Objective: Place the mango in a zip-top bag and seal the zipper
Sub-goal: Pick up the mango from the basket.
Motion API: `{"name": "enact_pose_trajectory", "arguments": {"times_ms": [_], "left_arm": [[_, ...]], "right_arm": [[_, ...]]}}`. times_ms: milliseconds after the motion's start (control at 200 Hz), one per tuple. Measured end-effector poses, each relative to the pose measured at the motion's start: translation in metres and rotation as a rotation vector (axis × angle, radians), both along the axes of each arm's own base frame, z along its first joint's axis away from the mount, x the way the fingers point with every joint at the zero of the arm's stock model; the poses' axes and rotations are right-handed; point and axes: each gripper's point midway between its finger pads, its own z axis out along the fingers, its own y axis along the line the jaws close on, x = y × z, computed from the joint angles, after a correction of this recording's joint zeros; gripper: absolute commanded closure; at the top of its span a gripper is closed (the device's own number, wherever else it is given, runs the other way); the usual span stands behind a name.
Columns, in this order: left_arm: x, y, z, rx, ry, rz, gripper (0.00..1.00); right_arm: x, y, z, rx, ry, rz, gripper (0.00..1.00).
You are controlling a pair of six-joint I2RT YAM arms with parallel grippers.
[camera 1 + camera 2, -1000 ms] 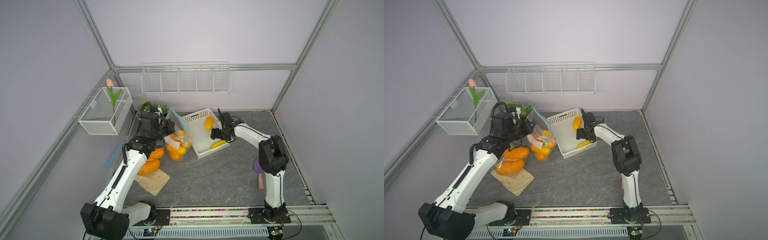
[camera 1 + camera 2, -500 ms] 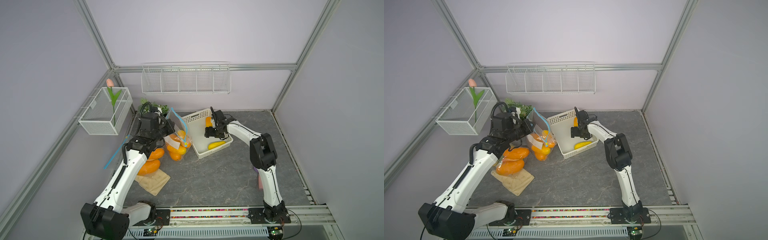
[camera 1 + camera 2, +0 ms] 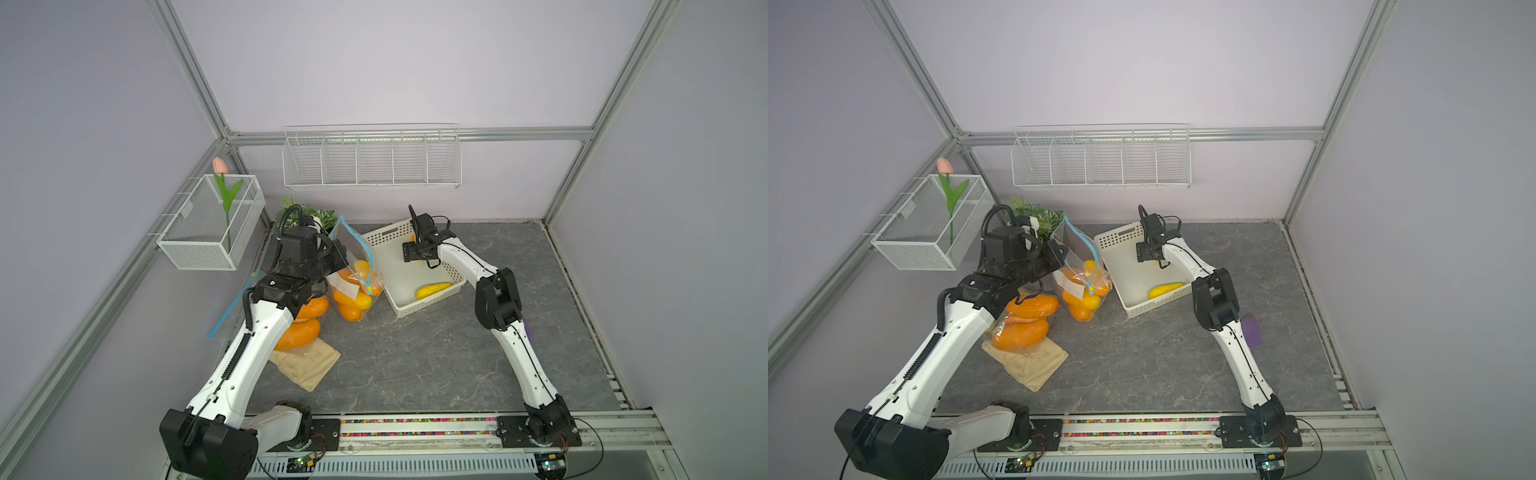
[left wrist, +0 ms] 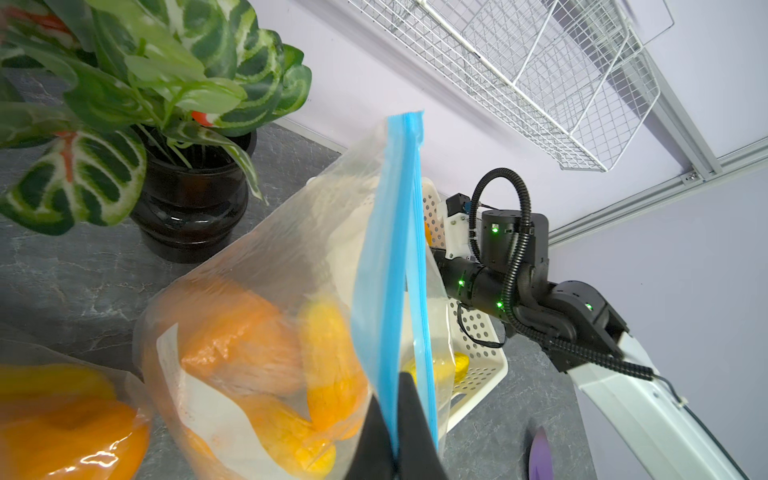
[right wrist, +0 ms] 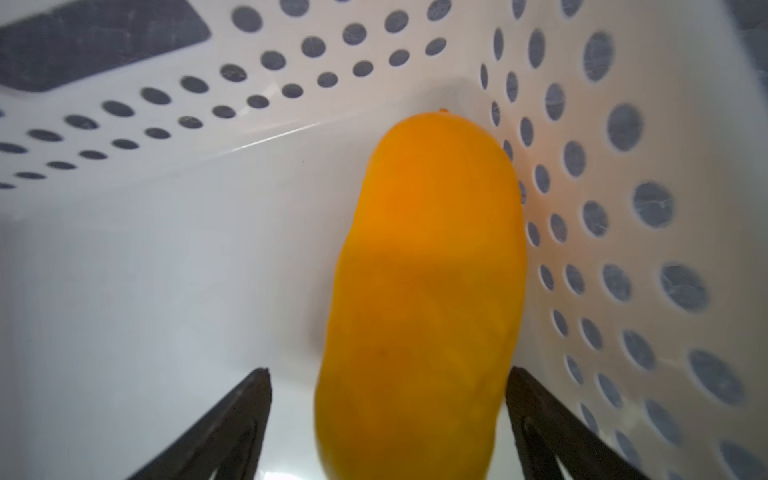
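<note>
Left pincer (image 4: 392, 405) clamped tight on the blue zipper strip (image 4: 399, 249) of a clear plastic zip-top bag (image 4: 270, 270). The finger bases are cut off by the frame edge in the left wrist view. The bag stands on the grey stone-pattern table (image 3: 415, 365), held up by its rim, just beside a white perforated plastic basket (image 3: 415, 309). Two blue edges diverge below the grip, so the mouth is not shut along its length. Orange and yellow fruits and a white paper slip show through the film; the count is hard to make out.

Right pincer (image 5: 386, 374) spread wide and low inside the basket, one finger on either side of an orange-yellow oblong mango (image 5: 424, 270), nothing gripped. The mango lies on the basket floor against the perforated wall, its near end cut off by the frame. Whether the wall-side finger touches the skin cannot be told. In both top views the wrist covers this mango almost wholly.

A smaller yellow fruit (image 3: 432, 290) lies in the basket's near corner. A second filled bag of orange fruit (image 3: 1025, 316) is partly hidden under the left forearm, resting on a tan cloth (image 3: 1034, 365). A purple object (image 3: 1252, 328) peeks from behind the right arm, its shape unclear.
</note>
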Motion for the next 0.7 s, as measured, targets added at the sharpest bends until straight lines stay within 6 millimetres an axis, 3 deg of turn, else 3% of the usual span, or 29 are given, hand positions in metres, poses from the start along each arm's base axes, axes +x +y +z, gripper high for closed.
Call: {"name": "enact_pose_trajectory", "arguments": {"times_ms": [75,240,435,505,580,700], "left_arm": [[-0.001,0.000,-0.001,0.005,0.004,-0.001,1.00],[-0.001,0.002,-0.002,0.020,0.006,0.003,1.00],[0.004,-0.004,0.012,-0.002,-0.016,-0.016,1.00],[0.008,-0.008,0.013,-0.017,-0.019,-0.027,1.00],[0.013,-0.012,0.010,-0.032,-0.012,-0.039,1.00],[0.020,-0.019,0.004,-0.052,0.002,-0.052,1.00]], "right_arm": [[0.004,-0.002,-0.005,-0.020,-0.010,-0.013,0.24],[0.008,-0.005,-0.001,-0.033,-0.030,-0.028,0.59],[-0.003,0.001,0.013,-0.010,-0.013,0.018,0.66],[-0.018,0.001,0.031,0.013,-0.001,0.046,0.68],[-0.038,0.001,0.064,0.058,-0.014,0.079,0.71],[-0.072,0.002,0.140,0.181,-0.106,0.153,0.74]]}}
